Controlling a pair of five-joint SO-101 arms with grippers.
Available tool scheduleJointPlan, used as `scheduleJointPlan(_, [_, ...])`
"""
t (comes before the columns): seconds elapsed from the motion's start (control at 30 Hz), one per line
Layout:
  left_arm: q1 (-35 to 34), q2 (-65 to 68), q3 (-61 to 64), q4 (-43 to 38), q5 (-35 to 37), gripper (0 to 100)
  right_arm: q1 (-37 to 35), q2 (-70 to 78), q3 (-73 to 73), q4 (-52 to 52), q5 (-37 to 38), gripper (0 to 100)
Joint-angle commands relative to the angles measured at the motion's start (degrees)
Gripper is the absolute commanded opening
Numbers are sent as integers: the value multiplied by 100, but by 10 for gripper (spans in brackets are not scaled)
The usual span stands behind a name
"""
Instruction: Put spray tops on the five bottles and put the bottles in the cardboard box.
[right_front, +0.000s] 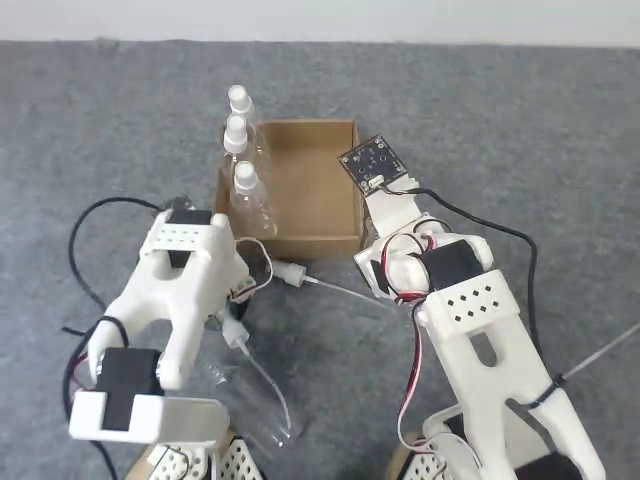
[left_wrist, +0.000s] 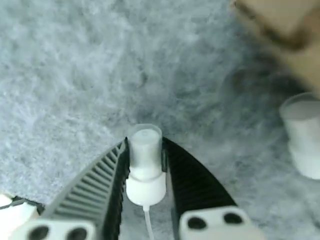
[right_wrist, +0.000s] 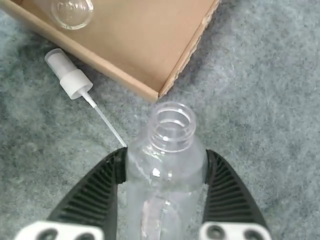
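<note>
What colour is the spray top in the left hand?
The spray top is white; the left wrist view shows it best.

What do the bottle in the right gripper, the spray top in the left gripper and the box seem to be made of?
The bottle in the right gripper: probably clear glossy plastic; the grey carpet shows through it. The spray top in the left gripper: smooth white plastic, with a translucent cap. The cardboard box: matte brown cardboard, by its raw edge.
</note>
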Motion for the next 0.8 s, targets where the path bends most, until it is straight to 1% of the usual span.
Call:
scheduleJointPlan(0.0, [18, -105, -585, 360, 62, 10, 66, -268, -44, -92, 141, 90])
scheduleJointPlan(0.33, [18, -211, -1068, 695, 53, 9, 66, -268, -44, -92, 149, 90])
scheduleJointPlan(0.4, [-26, -536, -1024, 712, 53, 9, 66, -268, -44, -92, 149, 90])
scheduleJointPlan(0.6, [-536, -2163, -804, 659, 35, 9, 66, -268, -44, -92, 149, 90])
scheduleJointPlan(0.77, [-554, -2945, -347, 422, 35, 9, 66, -268, -44, -92, 149, 90])
